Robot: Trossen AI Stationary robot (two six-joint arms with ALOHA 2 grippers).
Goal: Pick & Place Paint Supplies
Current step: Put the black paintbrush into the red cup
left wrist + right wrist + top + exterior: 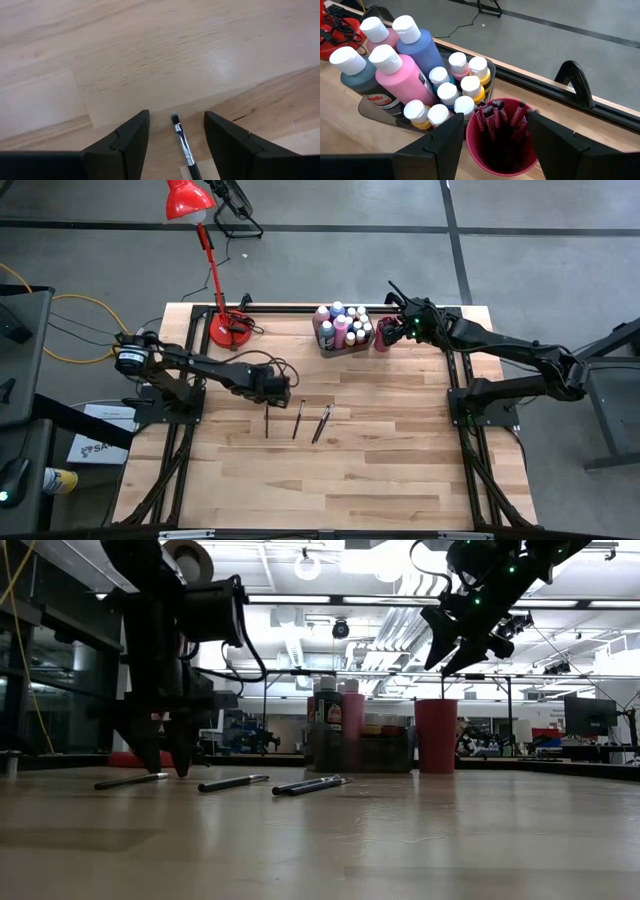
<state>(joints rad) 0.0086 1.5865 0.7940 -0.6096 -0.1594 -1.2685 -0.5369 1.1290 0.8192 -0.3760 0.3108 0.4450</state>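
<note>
Four thin dark-handled paintbrushes lay loose on the wooden desk (pixel 400 470), side by side near its middle. The leftmost paintbrush (pixel 267 421) lay with its long axis running roughly from the far edge toward the near edge, and its bristle end sat directly between the fingers of the left gripper (pixel 272 387). In the left wrist view that brush (pixel 181 140) lay lengthwise along the gap, its handle running back under the wrist, touched by neither finger. The left jaws stood apart, low over the desk, straddling the brush tip. The three other brushes (pixel 310 421) lay just beside it.

Far across the desk, the paint bottles (pixel 415 70) stood packed in a grey bin (pixel 338 345). Beside it a red cup (pixel 502 140) already held several brushes. The right gripper (pixel 405 330) hovered above that cup, jaws apart and empty.

The left arm was plainly the nearer one for the pickup.
</note>
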